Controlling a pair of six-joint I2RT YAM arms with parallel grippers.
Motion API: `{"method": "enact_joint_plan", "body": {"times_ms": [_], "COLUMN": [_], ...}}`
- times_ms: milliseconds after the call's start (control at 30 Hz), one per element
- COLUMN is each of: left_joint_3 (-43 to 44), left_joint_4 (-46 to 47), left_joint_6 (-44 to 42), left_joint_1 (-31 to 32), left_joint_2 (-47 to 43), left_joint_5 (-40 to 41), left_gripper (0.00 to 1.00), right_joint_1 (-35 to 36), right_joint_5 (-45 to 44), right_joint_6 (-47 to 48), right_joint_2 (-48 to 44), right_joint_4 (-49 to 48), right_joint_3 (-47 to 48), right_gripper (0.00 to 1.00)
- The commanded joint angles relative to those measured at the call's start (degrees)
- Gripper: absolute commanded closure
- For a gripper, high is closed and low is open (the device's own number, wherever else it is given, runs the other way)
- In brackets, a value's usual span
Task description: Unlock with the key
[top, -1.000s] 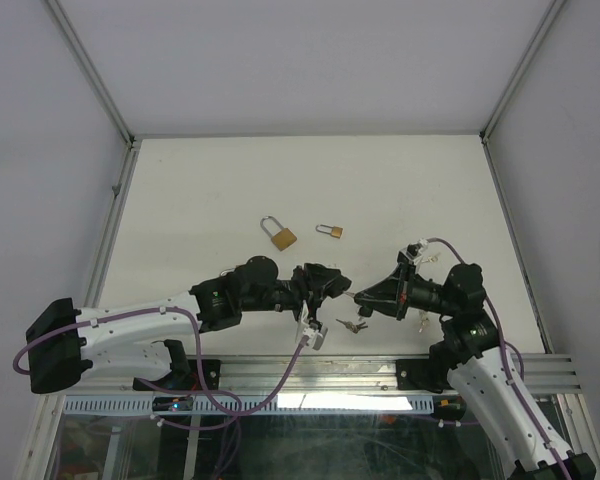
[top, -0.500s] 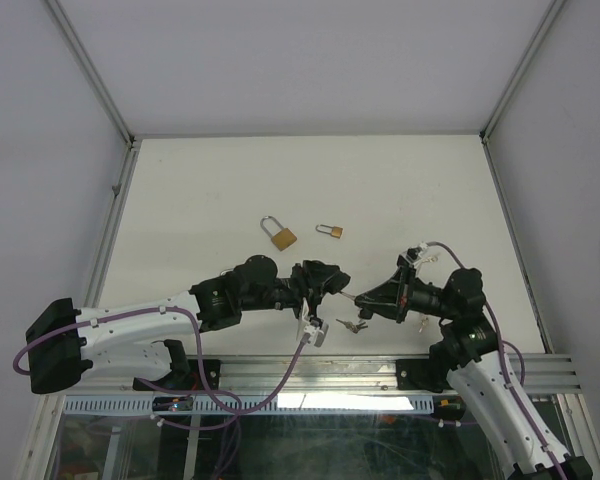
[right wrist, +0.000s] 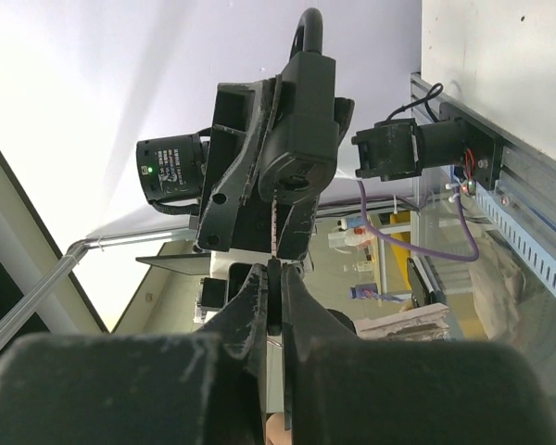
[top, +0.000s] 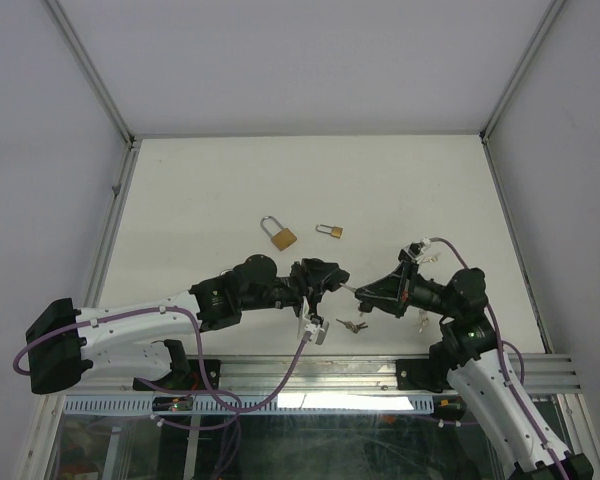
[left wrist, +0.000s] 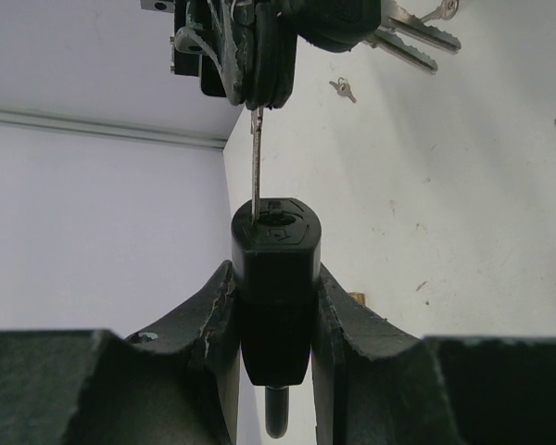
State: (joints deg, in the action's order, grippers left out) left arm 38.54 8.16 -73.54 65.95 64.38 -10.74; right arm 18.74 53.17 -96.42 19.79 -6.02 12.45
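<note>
My left gripper (left wrist: 273, 278) is shut on a black padlock (left wrist: 272, 306), its keyhole end pointing away from the wrist camera and its shackle toward it. My right gripper (right wrist: 274, 278) is shut on the head of a silver key (right wrist: 274, 227). The key blade (left wrist: 256, 167) reaches down to the padlock's keyhole face and touches it at the left edge; how deep it sits I cannot tell. In the top view both grippers, left (top: 325, 281) and right (top: 365, 293), meet tip to tip above the table's near edge. Further keys (left wrist: 410, 39) dangle beside the right gripper.
Two brass padlocks lie on the white table, a larger one (top: 280, 234) and a smaller one (top: 330, 231). A small bunch of keys (top: 353, 325) lies below the grippers near the front rail (top: 500, 365). Grey walls enclose the table.
The right arm has shifted slightly, its wrist a little higher and further right. The key stays at the padlock's face. The left arm has barely moved.
</note>
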Motion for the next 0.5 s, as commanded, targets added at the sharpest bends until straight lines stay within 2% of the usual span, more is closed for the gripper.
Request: {"method": "enact_joint_plan", "body": {"times_ms": [0,133,300,467], "left_joint_3": [2.4,2.6,2.9,3.0], "left_joint_4": [8.9,8.8,8.9,9.0], "left_joint_6": [-0.6,-0.6,-0.6,-0.6], "left_joint_1": [0.6,0.6,0.6,0.6], "left_joint_2": [-1.2,-1.0,-0.8,-0.6], "left_joint_5": [-2.5,-2.5,-2.5,-2.7], "left_gripper": [1.0,1.0,1.0,1.0], "right_joint_1": [0.2,0.2,0.2,0.2], "right_joint_5": [-3.5,-2.4,-2.0,-4.0], "right_joint_6": [-0.4,4.2,5.2,2.5], "right_joint_2": [-0.6,1.6,2.2,2.1], "right_joint_4": [-0.1,4.5,5.9,2.3], "right_joint_3": [0.6,3.1,3.7,2.6], "right_gripper": [1.0,1.0,1.0,1.0]}}
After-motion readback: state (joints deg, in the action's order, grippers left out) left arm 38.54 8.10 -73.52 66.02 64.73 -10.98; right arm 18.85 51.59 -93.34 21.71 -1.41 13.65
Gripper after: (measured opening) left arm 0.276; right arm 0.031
